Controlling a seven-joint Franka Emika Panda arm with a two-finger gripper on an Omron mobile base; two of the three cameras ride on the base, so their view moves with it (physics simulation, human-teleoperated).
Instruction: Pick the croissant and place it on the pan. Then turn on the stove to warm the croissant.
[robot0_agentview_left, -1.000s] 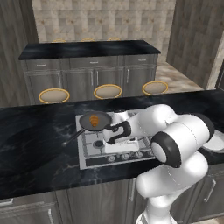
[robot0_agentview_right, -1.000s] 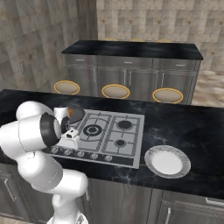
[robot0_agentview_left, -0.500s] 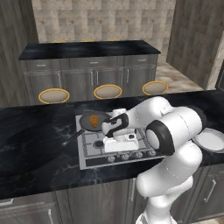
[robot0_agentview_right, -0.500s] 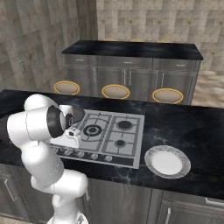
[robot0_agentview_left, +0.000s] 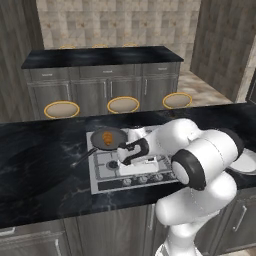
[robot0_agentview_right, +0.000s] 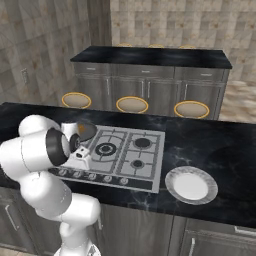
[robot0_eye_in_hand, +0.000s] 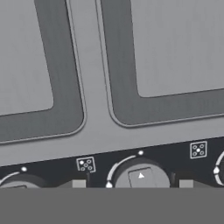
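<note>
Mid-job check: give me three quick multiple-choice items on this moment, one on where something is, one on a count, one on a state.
1. Where is the croissant?
A. in the pan
B. on the white plate
C. on the counter

2. How many stools stand behind the counter?
A. two
B. three
C. five

3. What is the tool doing?
A. carrying the croissant
B. down at the stove knobs
C. over the plate

Answers:
A, it lies in the pan on the stove.
B, three round seats.
B, the hand view shows a knob straight ahead.
</note>
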